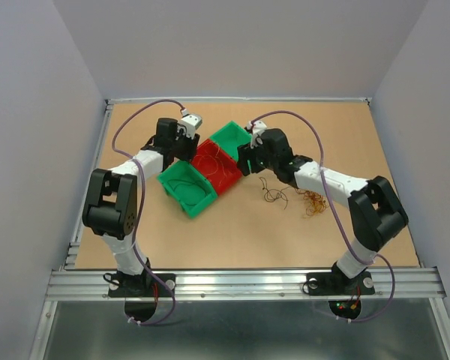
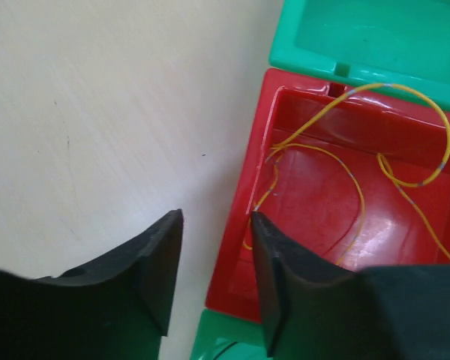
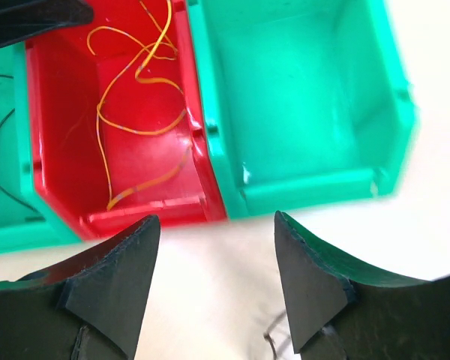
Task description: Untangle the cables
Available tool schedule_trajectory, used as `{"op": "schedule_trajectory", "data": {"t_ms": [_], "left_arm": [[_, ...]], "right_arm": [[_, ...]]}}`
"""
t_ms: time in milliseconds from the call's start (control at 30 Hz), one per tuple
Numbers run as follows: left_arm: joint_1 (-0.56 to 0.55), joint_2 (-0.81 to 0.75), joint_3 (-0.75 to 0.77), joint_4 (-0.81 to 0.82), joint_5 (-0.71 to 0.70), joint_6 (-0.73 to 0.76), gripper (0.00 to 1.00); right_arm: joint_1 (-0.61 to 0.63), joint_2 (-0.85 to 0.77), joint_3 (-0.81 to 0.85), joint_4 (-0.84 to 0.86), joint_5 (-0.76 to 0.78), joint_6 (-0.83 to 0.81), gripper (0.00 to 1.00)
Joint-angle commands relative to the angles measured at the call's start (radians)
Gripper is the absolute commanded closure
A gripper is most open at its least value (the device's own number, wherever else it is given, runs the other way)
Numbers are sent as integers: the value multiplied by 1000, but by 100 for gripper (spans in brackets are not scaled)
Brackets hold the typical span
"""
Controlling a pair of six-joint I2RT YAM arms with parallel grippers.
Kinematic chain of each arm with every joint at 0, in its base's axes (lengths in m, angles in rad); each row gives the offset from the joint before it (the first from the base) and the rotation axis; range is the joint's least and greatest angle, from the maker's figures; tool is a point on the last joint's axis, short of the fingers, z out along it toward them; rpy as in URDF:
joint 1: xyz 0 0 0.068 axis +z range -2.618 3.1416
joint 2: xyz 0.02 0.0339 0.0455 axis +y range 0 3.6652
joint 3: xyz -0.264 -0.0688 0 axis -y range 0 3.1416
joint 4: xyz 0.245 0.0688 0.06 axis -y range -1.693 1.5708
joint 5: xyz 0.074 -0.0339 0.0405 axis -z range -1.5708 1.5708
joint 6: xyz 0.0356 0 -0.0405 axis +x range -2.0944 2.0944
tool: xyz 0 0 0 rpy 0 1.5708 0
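Three bins stand in a diagonal row. The middle red bin (image 1: 210, 156) (image 2: 244, 247) holds a thin yellow cable (image 2: 358, 196) (image 3: 135, 129) lying in loose loops. A dark cable (image 1: 184, 187) lies in the near green bin (image 1: 174, 181). On the table a dark tangle (image 1: 274, 194) and an orange tangle (image 1: 312, 202) lie apart from each other. My left gripper (image 2: 216, 217) (image 1: 187, 152) is open and straddles the red bin's left wall, its right finger close to the yellow cable's end. My right gripper (image 3: 216, 217) (image 1: 244, 160) hangs open over bare table just in front of the bins, holding nothing.
The far green bin (image 3: 304, 184) (image 1: 226, 133) has nothing in it. A bit of dark wire (image 3: 274, 339) shows on the table under my right fingers. Grey walls enclose the table on three sides. A metal rail runs along the near edge.
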Motion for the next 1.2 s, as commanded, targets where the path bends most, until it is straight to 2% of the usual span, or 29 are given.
{"op": "schedule_trajectory", "data": {"t_ms": [0, 33, 100, 133, 200, 267, 367, 433, 467, 533, 567, 633, 800, 967, 1067, 1100, 1167], "left_arm": [[-5, 4, 28, -7, -43, 17, 56], [-5, -2, 25, -7, -49, 14, 66], [-5, -10, 20, -7, -65, 0, 75], [-3, -17, 16, -9, -90, -17, 80], [0, -25, 8, -7, -115, -37, 82], [6, -39, -10, 13, -143, -67, 87], [11, -47, -21, 40, -171, -86, 88], [9, -48, -29, 53, -151, -80, 83], [9, -48, -27, 53, -148, -77, 72], [9, -53, -32, 59, -143, -71, 59], [9, -63, -36, 63, -140, -66, 46], [9, -77, -55, 80, -129, -52, 41], [9, -97, -61, 77, -97, -26, 40], [11, -123, -72, 88, -112, -24, 35], [14, -149, -84, 102, -114, -26, 32], [14, -155, -89, 105, -114, -28, 32], [18, -174, -98, 114, -109, -29, 31]], "right_arm": [[-18, -135, -76, 81, 51, 10, 32], [-21, -174, -91, 79, 76, 11, 32], [-26, -211, -123, 77, 105, 14, 31], [-30, -230, -151, 76, 201, 22, 30], [-40, -267, -174, 65, 277, 39, 19], [-69, -278, -177, 10, 317, 62, 17], [-76, -285, -168, -93, 366, 77, 15], [-76, -290, -169, -125, 338, 73, 14], [-76, -291, -169, -130, 311, 68, 14], [-75, -278, -169, -145, 188, 39, 13], [-76, -272, -166, -151, 118, 30, 11], [-72, -232, -159, -185, 81, 10, 10], [-44, -94, -101, -304, 99, -27, 12], [-21, 47, -47, -386, 136, -53, 15], [-20, 75, -19, -407, 133, -65, 49], [-20, 66, -18, -406, 133, -65, 75], [-14, -15, -42, -371, 92, -71, 90]]}}
